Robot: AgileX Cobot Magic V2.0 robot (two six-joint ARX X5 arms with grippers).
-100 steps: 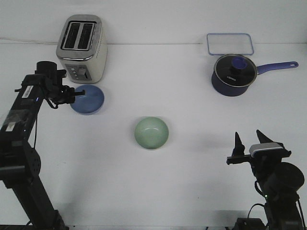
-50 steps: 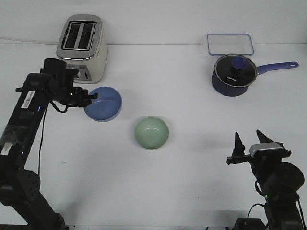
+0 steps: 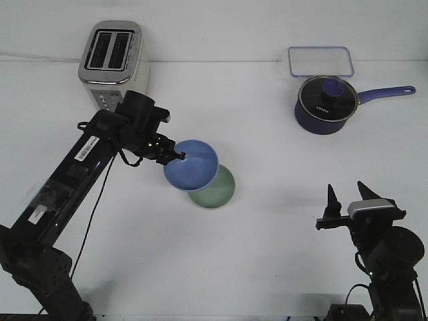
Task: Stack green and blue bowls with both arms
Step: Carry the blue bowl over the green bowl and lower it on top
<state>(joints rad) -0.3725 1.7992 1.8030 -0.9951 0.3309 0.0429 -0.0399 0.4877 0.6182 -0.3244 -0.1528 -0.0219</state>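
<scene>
white table (image 3: pixel 267 267): left hand (image 3: pixel 179 156) grips blue bowl (image 3: pixel 192 165); right hand (image 3: pixel 348 194) spread, empty.

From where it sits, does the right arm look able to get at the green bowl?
Probably yes, but only its near rim: bare table lies between the right gripper and the green bowl, while the held blue bowl covers its far left part.

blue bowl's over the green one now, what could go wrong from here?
1. The left gripper pinches the blue bowl only at its rim, so it may tilt or slip on release.
2. The blue bowl overlaps the green bowl off-centre; lowered here, it could catch the rim and push it instead of nesting.
</scene>
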